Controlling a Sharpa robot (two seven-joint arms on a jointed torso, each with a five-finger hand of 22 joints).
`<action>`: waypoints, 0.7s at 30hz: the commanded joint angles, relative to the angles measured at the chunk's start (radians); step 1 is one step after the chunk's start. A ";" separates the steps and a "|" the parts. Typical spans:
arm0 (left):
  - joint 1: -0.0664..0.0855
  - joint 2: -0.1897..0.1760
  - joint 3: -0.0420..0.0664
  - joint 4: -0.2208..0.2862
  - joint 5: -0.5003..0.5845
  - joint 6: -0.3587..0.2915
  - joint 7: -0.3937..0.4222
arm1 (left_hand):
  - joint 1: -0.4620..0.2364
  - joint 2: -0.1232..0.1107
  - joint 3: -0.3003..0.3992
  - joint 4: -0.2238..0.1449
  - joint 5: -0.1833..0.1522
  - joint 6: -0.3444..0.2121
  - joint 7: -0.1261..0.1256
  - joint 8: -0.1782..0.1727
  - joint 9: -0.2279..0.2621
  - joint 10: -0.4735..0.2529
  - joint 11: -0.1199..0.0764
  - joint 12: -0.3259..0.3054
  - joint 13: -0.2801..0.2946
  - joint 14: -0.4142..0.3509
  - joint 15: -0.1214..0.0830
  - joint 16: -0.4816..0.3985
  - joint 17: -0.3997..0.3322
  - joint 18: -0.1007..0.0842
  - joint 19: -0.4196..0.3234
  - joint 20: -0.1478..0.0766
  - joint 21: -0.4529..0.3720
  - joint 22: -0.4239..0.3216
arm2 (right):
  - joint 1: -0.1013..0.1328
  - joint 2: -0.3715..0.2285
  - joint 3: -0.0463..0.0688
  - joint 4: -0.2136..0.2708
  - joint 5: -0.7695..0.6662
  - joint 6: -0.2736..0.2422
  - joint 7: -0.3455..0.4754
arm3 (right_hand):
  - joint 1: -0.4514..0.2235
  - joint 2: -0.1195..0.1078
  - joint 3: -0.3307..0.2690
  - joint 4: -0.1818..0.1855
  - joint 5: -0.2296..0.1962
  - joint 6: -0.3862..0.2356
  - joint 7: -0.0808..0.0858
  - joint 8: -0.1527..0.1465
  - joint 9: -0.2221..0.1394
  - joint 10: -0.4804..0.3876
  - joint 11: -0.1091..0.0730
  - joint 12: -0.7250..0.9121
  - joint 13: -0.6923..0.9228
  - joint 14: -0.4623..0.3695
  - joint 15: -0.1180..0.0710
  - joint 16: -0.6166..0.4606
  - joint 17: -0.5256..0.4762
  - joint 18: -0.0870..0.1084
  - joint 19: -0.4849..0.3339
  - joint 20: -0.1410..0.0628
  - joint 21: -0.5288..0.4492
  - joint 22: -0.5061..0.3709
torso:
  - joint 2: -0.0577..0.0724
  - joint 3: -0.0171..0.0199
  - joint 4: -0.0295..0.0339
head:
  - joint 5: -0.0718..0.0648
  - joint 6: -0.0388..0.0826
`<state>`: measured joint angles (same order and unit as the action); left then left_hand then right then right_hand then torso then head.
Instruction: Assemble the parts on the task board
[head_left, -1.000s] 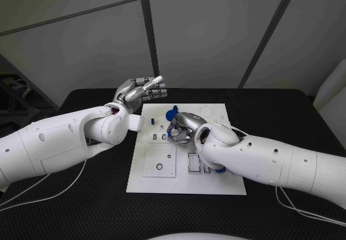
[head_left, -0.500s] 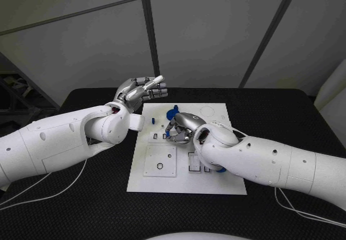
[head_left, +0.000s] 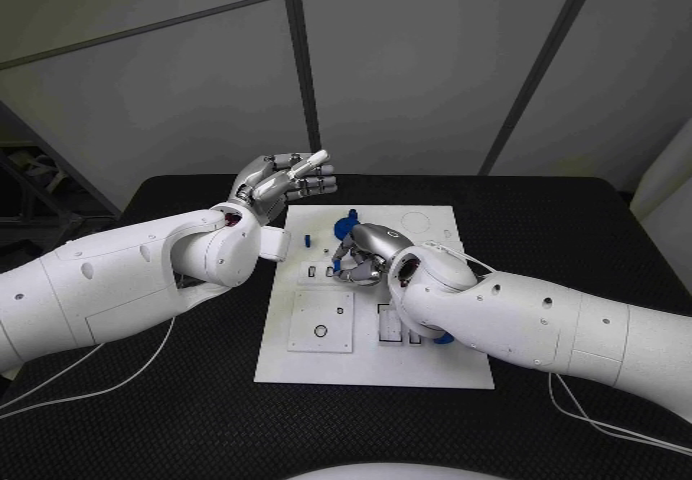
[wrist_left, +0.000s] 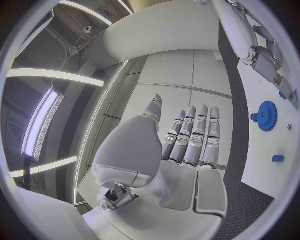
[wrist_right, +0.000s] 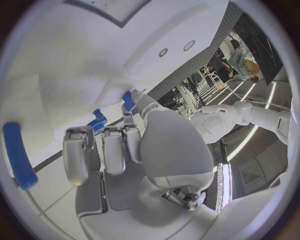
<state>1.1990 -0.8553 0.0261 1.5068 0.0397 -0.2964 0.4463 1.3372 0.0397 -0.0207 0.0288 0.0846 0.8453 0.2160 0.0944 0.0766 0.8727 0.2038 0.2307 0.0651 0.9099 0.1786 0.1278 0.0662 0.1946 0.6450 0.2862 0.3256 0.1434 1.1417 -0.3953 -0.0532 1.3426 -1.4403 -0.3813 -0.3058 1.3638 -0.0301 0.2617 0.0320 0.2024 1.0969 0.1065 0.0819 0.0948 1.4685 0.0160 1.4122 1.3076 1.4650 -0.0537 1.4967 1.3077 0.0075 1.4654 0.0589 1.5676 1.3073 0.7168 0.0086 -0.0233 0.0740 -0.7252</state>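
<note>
At the far left corner of the task board (head_left: 372, 360) you see the left hand (head_left: 283, 183) raised above the black table (head_left: 188, 400), its fingers straight, close together and holding nothing. Your right hand (head_left: 364, 256) is down over the middle of the board, fingers curled onto it; you cannot tell from these views whether it grips a part. A blue gear (head_left: 343, 226) stands on the board just beyond that hand, a small blue peg (head_left: 304, 240) lies left of it, and another blue piece (head_left: 440, 340) shows near the right forearm.
</note>
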 joint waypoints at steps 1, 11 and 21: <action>0.002 0.000 0.001 0.001 -0.006 0.012 0.002 | -0.001 0.007 0.001 -0.004 -0.003 0.004 0.035 -0.004 -0.001 0.006 0.003 -0.007 -0.001 0.006 0.002 -0.005 -0.001 -0.016 0.004 -0.001 0.004 -0.002 | 0.000 -0.002 -0.001 -0.003 0.004 0.018 0.001 | -0.003 0.003 -0.003 -0.005 -0.001 0.023 -0.016 -0.001 0.018 0.007 -0.006 0.003 0.123 0.073 -0.006 -0.003 0.119 -0.007 0.105 -0.007 0.003 0.263 | 0.000 0.0003 -0.0013 | -0.001 -0.002; 0.002 0.000 0.001 0.000 -0.006 0.011 0.001 | -0.002 0.006 0.000 -0.006 -0.003 0.003 0.035 -0.005 -0.002 0.005 0.003 -0.008 -0.001 0.007 0.002 -0.006 -0.001 -0.017 0.005 -0.001 0.004 -0.002 | -0.001 -0.007 -0.001 0.001 0.004 0.054 -0.004 | -0.010 -0.003 -0.006 -0.006 -0.005 0.019 -0.015 -0.006 0.018 0.006 -0.005 0.001 0.121 0.072 -0.006 -0.004 0.117 -0.007 0.105 -0.007 0.003 0.263 | 0.000 0.0006 -0.0005 | -0.001 -0.004; 0.002 -0.001 0.001 0.001 -0.006 0.009 0.002 | -0.002 0.006 0.000 -0.006 -0.003 0.003 0.035 -0.005 -0.002 0.005 0.003 -0.008 -0.001 0.007 0.002 -0.006 -0.001 -0.017 0.005 -0.001 0.004 -0.002 | -0.001 -0.011 -0.001 0.006 -0.002 0.070 -0.014 | -0.019 -0.014 -0.010 -0.008 -0.008 0.012 -0.013 -0.013 0.018 0.003 -0.003 -0.003 0.118 0.072 -0.005 -0.005 0.115 -0.007 0.105 -0.006 0.003 0.263 | 0.000 0.0000 -0.0010 | -0.001 -0.006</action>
<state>1.1990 -0.8564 0.0261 1.5064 0.0393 -0.2963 0.4437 1.3372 0.0397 -0.0207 0.0289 0.0847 0.8453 0.2160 0.0945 0.0767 0.8727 0.2038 0.2245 0.0651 0.9099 0.1786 0.1278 0.0662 0.1946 0.6449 0.2862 0.3256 0.1422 1.1441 -0.4039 -0.0505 1.3495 -1.4386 -0.3507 -0.3062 1.3519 -0.0420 0.2542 0.0287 0.2002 1.0963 0.1030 0.0722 0.1149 1.4685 0.0160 1.4122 1.3076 1.4650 -0.0537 1.4967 1.3075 0.0075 1.4654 0.0589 1.5676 1.3073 0.7164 0.0089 -0.0242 0.0734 -0.7312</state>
